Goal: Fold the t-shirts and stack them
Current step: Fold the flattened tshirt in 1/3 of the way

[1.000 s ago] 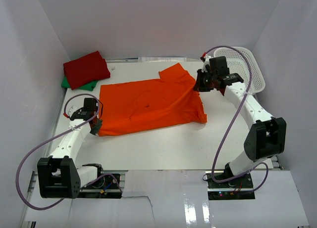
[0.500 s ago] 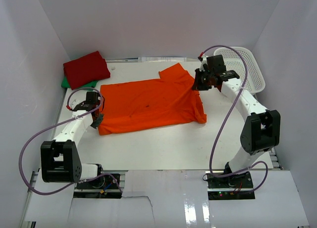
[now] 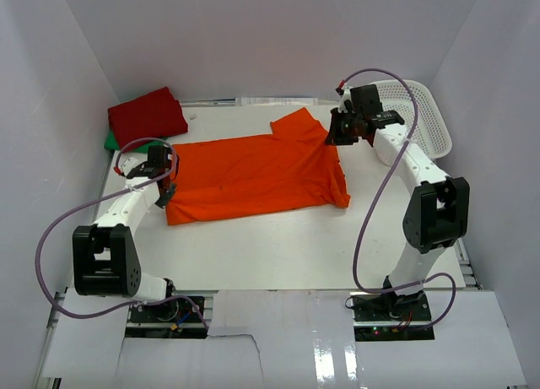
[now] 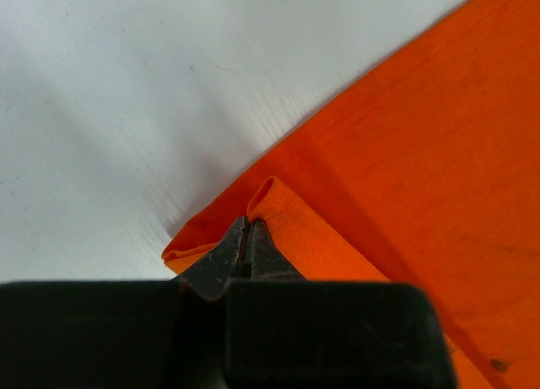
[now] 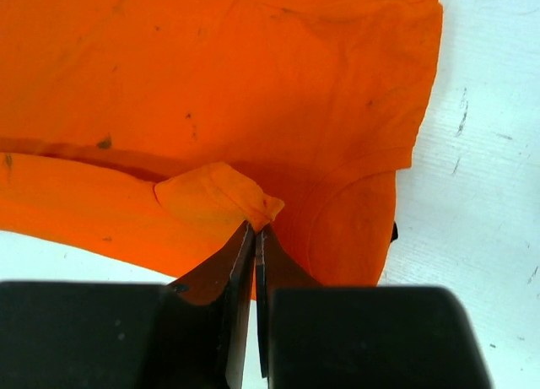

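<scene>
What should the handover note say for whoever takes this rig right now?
Left gripper: shut on the orange t-shirt at its left edge.
Right gripper: shut on a pinch of cloth at the right end, near a sleeve.
The orange t-shirt lies mid-table, partly folded.
Done: red t-shirt is folded and lies on the green t-shirt in the far left corner.
Left: finish folding the orange one and put it on that stack.

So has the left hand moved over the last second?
Yes. The left hand, pinching the orange t-shirt's corner, has moved farther back on the table, closer to the folded red t-shirt.
</scene>
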Robot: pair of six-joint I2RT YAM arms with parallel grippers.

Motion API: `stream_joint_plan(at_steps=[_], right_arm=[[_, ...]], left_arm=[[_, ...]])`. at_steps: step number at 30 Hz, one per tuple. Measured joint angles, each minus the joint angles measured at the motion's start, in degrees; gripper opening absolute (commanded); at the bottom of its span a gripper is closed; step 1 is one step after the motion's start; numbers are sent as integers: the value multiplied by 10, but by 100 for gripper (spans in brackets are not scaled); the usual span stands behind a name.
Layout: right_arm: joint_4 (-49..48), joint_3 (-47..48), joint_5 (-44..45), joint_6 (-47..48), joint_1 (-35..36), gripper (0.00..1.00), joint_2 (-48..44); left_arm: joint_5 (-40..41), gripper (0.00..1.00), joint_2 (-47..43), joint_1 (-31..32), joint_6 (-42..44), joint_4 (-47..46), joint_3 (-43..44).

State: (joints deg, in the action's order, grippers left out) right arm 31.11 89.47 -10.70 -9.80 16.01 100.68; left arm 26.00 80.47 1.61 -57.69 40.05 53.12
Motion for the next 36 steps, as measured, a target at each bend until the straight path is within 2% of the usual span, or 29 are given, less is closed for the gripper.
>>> stream_joint_plan(at_steps=[4, 5, 6, 8, 10, 14, 17, 18, 23, 26, 31, 36], right_arm=[[4, 30, -2, 2, -3, 8, 31], [5, 40, -4, 3, -4, 12, 42], [5, 50, -6, 3, -5, 24, 53], [8, 77, -4, 2, -6, 36, 81], [8, 98, 13, 0, -6, 56, 104], [14, 118, 54, 4, -7, 57, 121], [11, 98, 84, 5, -8, 58, 98], [9, 73, 92, 6, -6, 67, 78], [18, -77, 127, 10, 25, 69, -56], [19, -149, 140, 10, 64, 69, -111], [21, -238, 159, 8, 105, 67, -144], [21, -286, 200, -1, 125, 66, -155]], left_arm=[[5, 0, 33, 0, 7, -15, 15], [5, 33, 42, 0, 9, -16, 19], [5, 57, 51, 0, 15, -18, 23], [5, 98, 71, 0, 23, -19, 33], [9, 98, 89, 0, 23, -17, 47], [28, 98, 98, 0, 33, -11, 82], [41, 98, 80, 3, 54, -12, 105], [43, 98, 74, 5, 59, -13, 108], [35, 98, 19, 54, 101, -22, 116], [13, 98, -5, 82, 106, -42, 83], [-21, 98, -2, 90, 100, -54, 21], [-26, 98, 28, 90, 83, -80, -6]])
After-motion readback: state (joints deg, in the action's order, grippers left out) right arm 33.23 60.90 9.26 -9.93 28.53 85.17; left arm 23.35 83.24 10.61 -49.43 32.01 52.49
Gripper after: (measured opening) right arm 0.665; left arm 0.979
